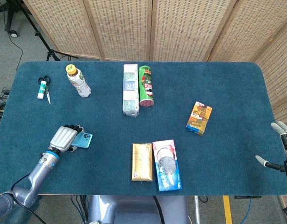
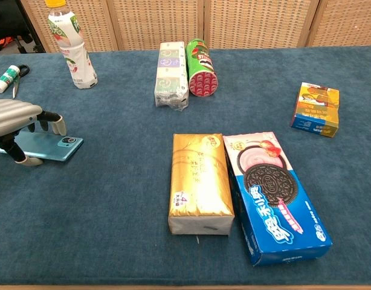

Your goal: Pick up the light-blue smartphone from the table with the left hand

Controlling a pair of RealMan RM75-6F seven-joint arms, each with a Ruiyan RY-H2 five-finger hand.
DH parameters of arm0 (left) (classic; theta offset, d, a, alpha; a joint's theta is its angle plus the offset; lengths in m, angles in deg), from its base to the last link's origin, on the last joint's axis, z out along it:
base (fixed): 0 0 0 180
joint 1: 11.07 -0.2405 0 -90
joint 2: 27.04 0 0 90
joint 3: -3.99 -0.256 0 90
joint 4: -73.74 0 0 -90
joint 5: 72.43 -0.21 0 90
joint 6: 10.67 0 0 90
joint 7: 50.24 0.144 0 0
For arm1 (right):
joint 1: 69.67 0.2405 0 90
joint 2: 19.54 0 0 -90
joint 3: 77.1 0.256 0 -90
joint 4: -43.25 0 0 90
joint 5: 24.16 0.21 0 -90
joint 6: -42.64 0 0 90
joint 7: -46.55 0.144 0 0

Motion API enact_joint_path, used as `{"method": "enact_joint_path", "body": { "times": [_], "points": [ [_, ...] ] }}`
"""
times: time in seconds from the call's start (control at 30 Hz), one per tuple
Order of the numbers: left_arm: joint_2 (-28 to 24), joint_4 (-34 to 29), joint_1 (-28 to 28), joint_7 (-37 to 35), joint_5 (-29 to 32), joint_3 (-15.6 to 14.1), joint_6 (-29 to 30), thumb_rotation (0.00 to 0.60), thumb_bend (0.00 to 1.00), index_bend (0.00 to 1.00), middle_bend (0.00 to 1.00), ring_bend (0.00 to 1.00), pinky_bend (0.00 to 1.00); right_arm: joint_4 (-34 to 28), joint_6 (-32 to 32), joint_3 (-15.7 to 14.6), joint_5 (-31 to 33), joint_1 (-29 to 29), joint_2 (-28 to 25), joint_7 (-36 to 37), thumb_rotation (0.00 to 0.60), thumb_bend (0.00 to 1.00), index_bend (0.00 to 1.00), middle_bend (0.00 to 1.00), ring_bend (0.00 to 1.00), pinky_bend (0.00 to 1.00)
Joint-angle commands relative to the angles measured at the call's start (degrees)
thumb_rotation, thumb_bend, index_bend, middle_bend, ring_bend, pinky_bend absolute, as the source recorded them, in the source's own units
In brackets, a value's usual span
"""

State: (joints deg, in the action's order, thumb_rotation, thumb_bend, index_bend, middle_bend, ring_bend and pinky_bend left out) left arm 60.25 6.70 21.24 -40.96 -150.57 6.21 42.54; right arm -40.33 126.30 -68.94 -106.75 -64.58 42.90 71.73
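The light-blue smartphone (image 1: 83,139) (image 2: 54,147) lies flat, camera end to the right, near the table's front left. My left hand (image 1: 63,137) (image 2: 14,115) covers its left half. The fingers (image 2: 52,122) curl down over the phone's far edge and the thumb sits at its near edge, so the hand grips it across its width. Whether the phone is off the cloth I cannot tell. My right hand (image 1: 280,148) hangs past the table's right edge with fingers spread and nothing in it.
A drink bottle (image 1: 78,80) (image 2: 72,51) and scissors with a glue stick (image 1: 43,87) stand behind the left hand. A tissue pack (image 1: 130,88) and a green can (image 1: 145,85) lie mid-table, a gold box (image 1: 142,161) and a cookie box (image 1: 166,164) at the front, and a small colourful box (image 1: 199,118) to the right.
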Motion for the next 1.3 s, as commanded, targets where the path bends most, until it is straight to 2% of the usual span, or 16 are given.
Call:
{"method": "enact_joint_path", "body": {
  "times": [0.03,0.17,0.23,0.3,0.4,0.47,0.53,0.6,0.67,0.83,1.0,1.13,1.3],
  "points": [
    [-2.41,-2.55,1.29,2.11,0.61,-0.07,-2.15,0.600,0.76,0.38,0.37,0.32,0.37,0.03,-0.04,0.03,0.09,0.00,-0.01,0.03,0.600,0.05,0.13,0.00,0.00,0.00],
    [-4.06,-4.33,1.83,3.18,1.31,0.29,-2.78,0.600,0.79,0.38,0.36,0.30,0.37,0.02,-0.12,0.02,0.12,0.05,-0.01,0.08,0.600,0.05,0.13,0.00,0.00,0.00],
    [-4.59,-4.71,1.94,4.08,1.62,0.46,-2.60,0.600,0.79,0.38,0.29,0.23,0.37,0.01,-0.21,-0.02,0.09,0.08,-0.02,0.11,0.600,0.05,0.13,0.00,0.00,0.00],
    [-4.71,-4.79,1.99,4.83,2.07,0.52,-2.65,0.600,0.78,0.38,0.17,0.10,0.33,0.02,-0.26,-0.04,0.06,0.11,-0.02,0.11,0.600,0.05,0.13,0.00,0.00,0.00],
    [-4.73,-4.88,2.24,5.60,3.11,0.75,-3.19,0.600,0.78,0.38,0.07,0.02,0.26,-0.01,-0.25,-0.07,0.00,0.12,-0.04,0.17,0.600,0.05,0.13,0.00,0.00,0.00],
    [-4.66,-4.85,2.35,6.09,3.37,0.92,-3.03,0.600,0.77,0.33,0.02,0.00,0.23,-0.01,-0.26,-0.06,0.05,0.12,-0.05,0.12,0.600,0.05,0.13,0.00,0.00,0.00],
    [-4.60,-4.81,2.42,6.63,3.70,1.18,-2.71,0.600,0.75,0.22,0.00,0.00,0.18,-0.05,-0.32,-0.08,0.08,0.14,-0.05,0.12,0.600,0.05,0.13,0.00,0.00,0.00],
    [-4.47,-4.55,2.51,7.32,4.08,1.50,-2.29,0.600,0.67,0.05,0.00,0.00,0.10,-0.10,-0.39,-0.12,0.05,0.16,-0.07,0.08,0.600,0.05,0.13,0.00,0.00,0.00],
    [-3.91,-3.66,2.57,8.62,4.97,2.25,-1.39,0.600,0.58,0.00,0.00,0.00,0.05,-0.11,-0.39,-0.16,-0.02,0.18,-0.07,0.00,0.600,0.05,0.13,0.00,0.00,0.00],
    [-0.79,0.30,2.99,10.63,6.18,5.55,3.61,0.600,0.33,0.00,0.00,0.00,0.03,-0.22,-0.42,-0.28,-0.22,0.22,-0.07,0.03,0.600,0.05,0.13,0.00,0.00,0.00],
    [1.33,3.30,3.53,9.26,6.02,7.90,7.12,0.600,0.03,0.00,0.00,0.00,0.02,-0.24,-0.37,-0.29,-0.22,0.22,-0.07,0.05,0.600,0.05,0.13,0.00,0.00,0.00],
    [0.91,3.20,3.16,7.10,5.20,8.76,9.64,0.600,0.00,0.00,0.00,0.00,0.02,-0.29,-0.53,-0.34,-0.24,0.27,-0.15,0.28,0.600,0.05,0.13,0.00,0.00,0.00],
    [-2.61,-0.87,1.09,3.32,4.02,8.71,12.61,0.600,0.00,0.00,0.00,0.00,0.02,-0.50,-0.32,-0.49,-0.55,0.19,-0.27,0.40,0.600,0.05,0.13,0.00,0.00,0.00]
  ]
}}
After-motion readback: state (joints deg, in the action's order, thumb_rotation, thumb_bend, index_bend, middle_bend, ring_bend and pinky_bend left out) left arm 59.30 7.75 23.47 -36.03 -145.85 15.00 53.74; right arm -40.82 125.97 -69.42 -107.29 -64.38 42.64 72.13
